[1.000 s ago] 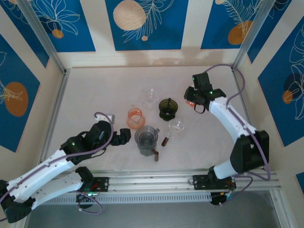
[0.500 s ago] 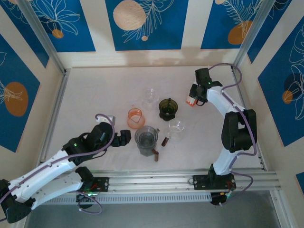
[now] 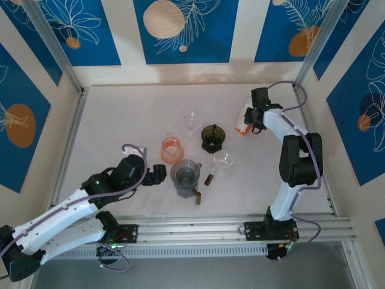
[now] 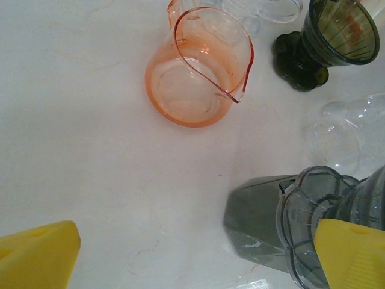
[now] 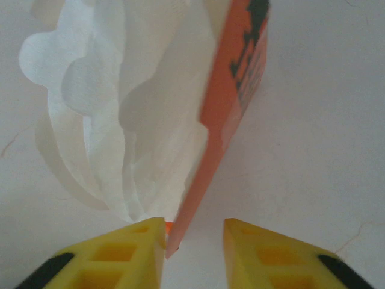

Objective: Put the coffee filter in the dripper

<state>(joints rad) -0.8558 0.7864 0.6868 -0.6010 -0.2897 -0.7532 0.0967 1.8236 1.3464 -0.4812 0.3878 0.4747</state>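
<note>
The coffee filter [image 5: 114, 102] is a stack of white fluted papers in an orange pack [image 5: 234, 102], lying at the far right of the table [image 3: 120, 120]. My right gripper [image 3: 246, 123] is down at that pack. In the right wrist view its jaws [image 5: 194, 241] stand narrowly apart, the pack's orange edge between them against the left finger, a gap on the other side. The dark green dripper [image 3: 212, 137] stands mid-table, also top right in the left wrist view [image 4: 337, 36]. My left gripper [image 3: 157, 173] is wide open and holds nothing [image 4: 195, 265].
An orange pitcher [image 3: 171, 149] stands left of the dripper, a clear glass [image 3: 190, 121] behind it, a clear cup [image 3: 223, 161] in front. A grey vessel [image 3: 185, 174] sits beside my left gripper, with a brown scoop [image 3: 210, 178] to its right.
The right arm has swung its wrist toward the far right and lowered onto the filter pack, and its jaws have narrowed. The left arm has barely moved.
</note>
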